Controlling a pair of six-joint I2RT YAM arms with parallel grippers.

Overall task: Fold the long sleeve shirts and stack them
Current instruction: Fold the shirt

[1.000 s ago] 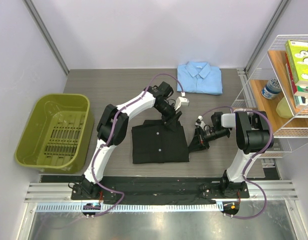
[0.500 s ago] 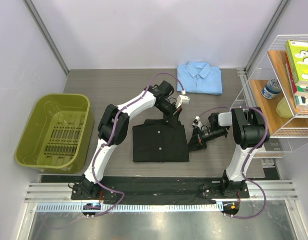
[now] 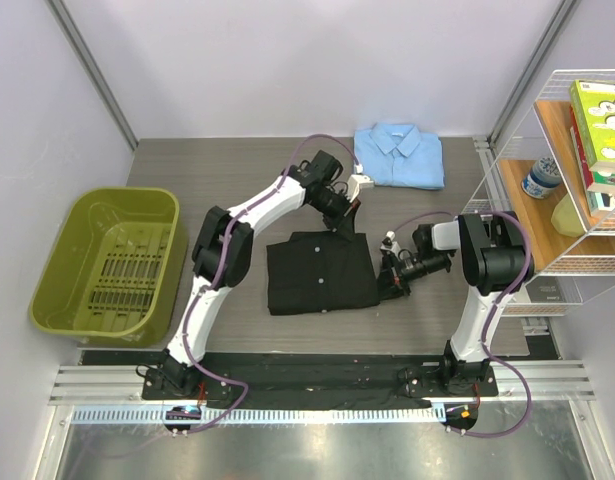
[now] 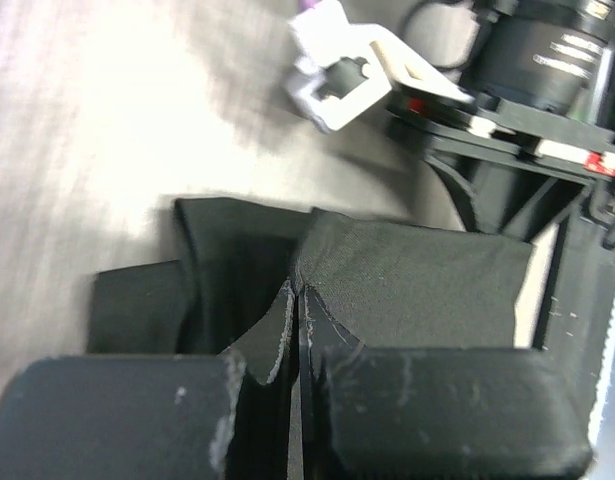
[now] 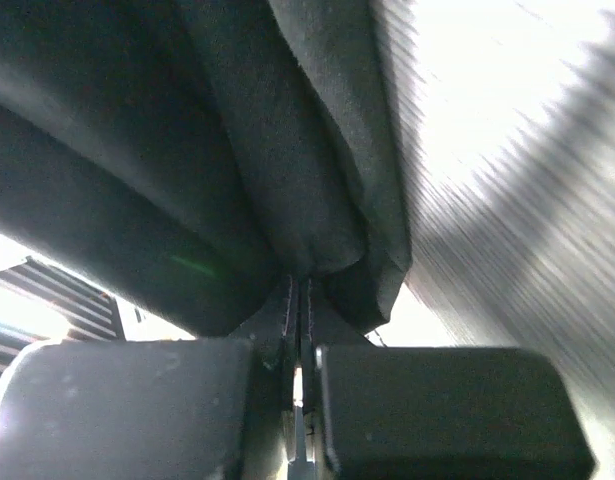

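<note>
The black long sleeve shirt (image 3: 317, 272) lies folded in the middle of the table, buttons up. My left gripper (image 3: 343, 224) is at its far right corner, shut on a pinch of black cloth (image 4: 417, 270) that rises to the fingertips (image 4: 287, 300). My right gripper (image 3: 384, 278) is at the shirt's right edge, low over the table, shut on a fold of black cloth (image 5: 287, 180). The light blue long sleeve shirt (image 3: 399, 155) lies folded at the back of the table, apart from both grippers.
A green bin (image 3: 107, 262) stands at the left edge of the table. A wire shelf (image 3: 577, 150) with books and a jar stands at the right. In the left wrist view the right arm (image 4: 547, 60) is close behind the black shirt.
Both grippers have shut on the black shirt's right side. The left gripper has shifted slightly back, and the shirt's right edge has moved with it.
</note>
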